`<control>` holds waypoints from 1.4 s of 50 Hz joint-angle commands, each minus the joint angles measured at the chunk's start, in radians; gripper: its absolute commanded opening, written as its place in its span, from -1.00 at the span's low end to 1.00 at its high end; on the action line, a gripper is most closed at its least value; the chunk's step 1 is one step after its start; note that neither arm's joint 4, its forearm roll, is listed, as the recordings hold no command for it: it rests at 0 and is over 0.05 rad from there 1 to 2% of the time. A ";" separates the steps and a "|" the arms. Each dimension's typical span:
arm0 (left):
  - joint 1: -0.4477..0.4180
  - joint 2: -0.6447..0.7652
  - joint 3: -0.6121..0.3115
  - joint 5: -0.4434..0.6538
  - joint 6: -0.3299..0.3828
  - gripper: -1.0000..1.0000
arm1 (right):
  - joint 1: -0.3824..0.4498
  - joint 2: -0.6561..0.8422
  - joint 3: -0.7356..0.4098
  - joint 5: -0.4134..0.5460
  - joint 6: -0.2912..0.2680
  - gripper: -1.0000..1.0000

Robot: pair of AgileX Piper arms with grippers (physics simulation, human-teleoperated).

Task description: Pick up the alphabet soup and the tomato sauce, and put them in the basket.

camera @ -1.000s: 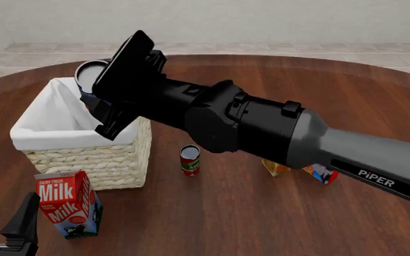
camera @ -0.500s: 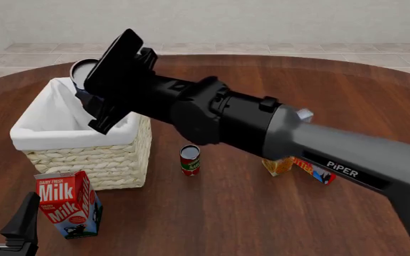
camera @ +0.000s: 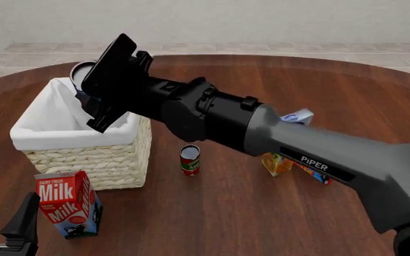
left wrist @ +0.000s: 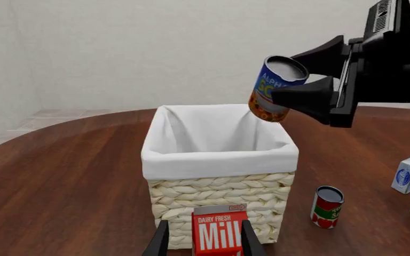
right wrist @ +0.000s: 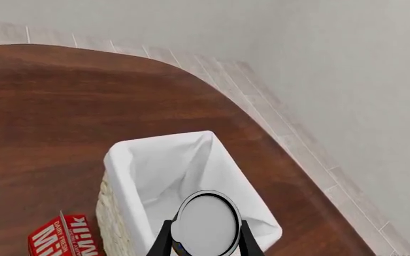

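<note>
- My right gripper (left wrist: pixel 301 85) is pinched on the soup can (left wrist: pixel 276 88), one finger on each side of its label. In the left wrist view the can hangs tilted in the upper right of the frame, above the far right corner of the basket (left wrist: pixel 219 160), not touching the liner.
- In the right wrist view, the can's pale lid (right wrist: pixel 206 223) sits at the bottom centre between my two fingers (right wrist: pixel 164 241), with the white-lined basket (right wrist: pixel 155 176) open just beyond it.
- In the front view, my right arm (camera: pixel 262 133) crosses the frame from lower right to upper left, and hides most of the can (camera: pixel 81 72); only its lid edge shows over the basket (camera: pixel 84 154) at upper left.
- My left gripper (camera: pixel 9 226) sits at the lower left corner of the front view. Its fingers stand apart with nothing between them. In the left wrist view the finger tips frame the milk carton (left wrist: pixel 219 232) at the bottom centre, but I cannot tell that they touch it.
- The sauce can (camera: pixel 189 160) stands upright on the table (camera: pixel 212 213), right of the basket and apart from it.
- The milk carton (camera: pixel 68 204) stands in front of the basket, lower left.
- Small cartons (camera: pixel 290 162) lie partly hidden behind my right arm, right of centre.
- The table is round dark wood. Beyond it are a pale tiled floor (camera: pixel 262 48) and a plain light wall (camera: pixel 262 18).
</note>
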 commanded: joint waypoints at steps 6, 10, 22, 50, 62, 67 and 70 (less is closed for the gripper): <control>0.000 0.000 0.000 0.000 0.000 1.00 | -0.003 0.035 -0.045 0.005 0.020 -1.00; 0.000 0.000 0.000 0.000 0.000 1.00 | -0.001 0.047 -0.051 0.006 0.018 -1.00; 0.000 0.000 0.000 0.000 0.000 1.00 | -0.008 0.082 -0.080 0.012 0.017 -1.00; 0.000 0.000 0.000 0.000 0.000 1.00 | -0.020 0.151 -0.141 0.024 0.023 -1.00; 0.000 0.000 0.000 0.000 0.000 1.00 | -0.024 0.171 -0.159 0.024 0.030 -1.00; 0.000 0.000 0.000 0.000 0.000 1.00 | -0.031 0.171 -0.162 0.015 0.030 1.00; 0.000 0.000 0.000 0.000 0.000 1.00 | -0.032 0.169 -0.160 0.012 0.030 1.00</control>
